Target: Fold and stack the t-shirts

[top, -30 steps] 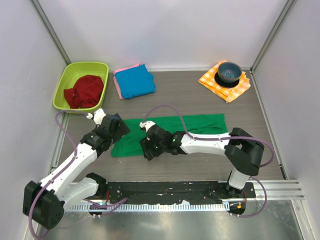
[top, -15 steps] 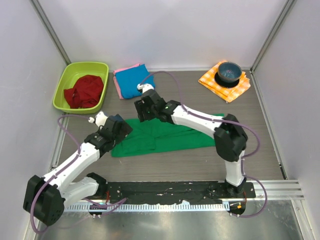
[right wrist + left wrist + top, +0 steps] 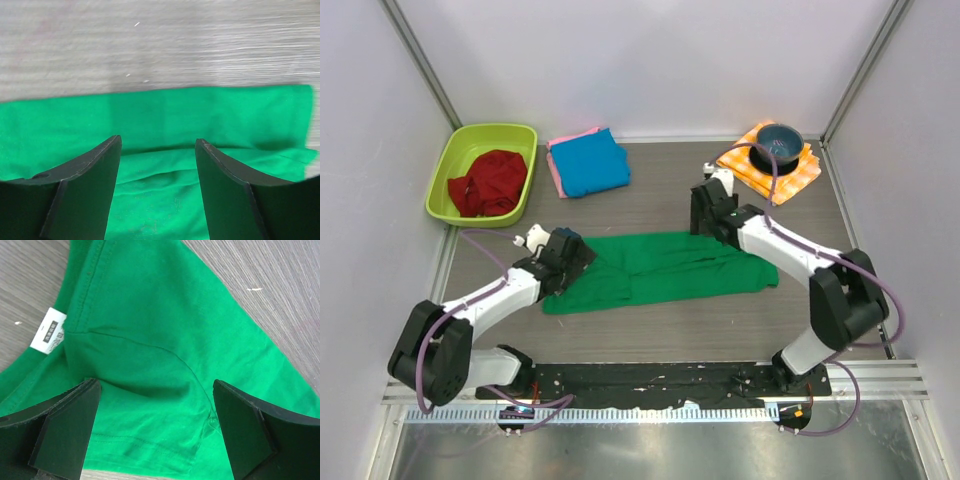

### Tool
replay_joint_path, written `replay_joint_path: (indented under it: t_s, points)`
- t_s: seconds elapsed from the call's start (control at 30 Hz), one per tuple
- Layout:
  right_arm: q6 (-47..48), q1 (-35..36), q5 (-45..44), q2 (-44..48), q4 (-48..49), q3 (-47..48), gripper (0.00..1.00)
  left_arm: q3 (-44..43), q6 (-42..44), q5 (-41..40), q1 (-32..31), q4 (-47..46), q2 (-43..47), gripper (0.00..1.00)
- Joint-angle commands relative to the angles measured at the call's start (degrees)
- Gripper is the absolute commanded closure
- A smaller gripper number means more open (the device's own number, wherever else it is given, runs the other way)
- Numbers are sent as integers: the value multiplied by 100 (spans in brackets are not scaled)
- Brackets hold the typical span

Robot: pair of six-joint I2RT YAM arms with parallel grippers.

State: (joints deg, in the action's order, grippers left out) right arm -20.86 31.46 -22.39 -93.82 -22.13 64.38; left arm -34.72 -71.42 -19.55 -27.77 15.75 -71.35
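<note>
The bright green t-shirt (image 3: 660,268) lies as a long strip across the middle of the table, its surface rumpled. My left gripper (image 3: 575,262) hovers open over its left end. In the left wrist view its jaws (image 3: 155,425) straddle a hem and seam, close to the white neck label (image 3: 49,330). My right gripper (image 3: 708,222) stands open above the shirt's far edge towards the right, with folded green cloth (image 3: 160,125) under the gap (image 3: 157,165). A folded blue t-shirt (image 3: 588,163) rests on a pink one (image 3: 556,172) at the back.
A lime-green tub (image 3: 448,172) holding a dark red cloth (image 3: 488,182) sits at the back left. At the back right, a dark bowl (image 3: 778,143) stands on the orange-and-white checked cloth (image 3: 790,178). Metal frame posts and walls bound the table.
My right arm has swung from the shirt's left part, past the blue shirt, to the shirt's far right edge. The left gripper has edged further onto the shirt's left end.
</note>
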Motion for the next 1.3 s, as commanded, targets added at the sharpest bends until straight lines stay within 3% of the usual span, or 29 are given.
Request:
replay_joint_path:
  t_s: [0.0,0.4,0.73,0.93,1.27]
  points:
    - [-409,-368,-906,645,200,-486,34,-395,-22,21,0,-582,-335,0]
    - [-998,-1318,-732,154,385,-1006,34,-852,22,57,26,-547,-1249,0]
    - [-1578,-1222,-196,-31,227,-1621,35,-1071,75,-119,131,-169,-1750,0]
    - [-2053,-502,-345,145,-90,-1982,34,-1589,242,-119,219,25,-2416,0]
    - [-3185,1291,-494,751,-924,-2421,34,-2460,558,39,615,165,-3156,0]
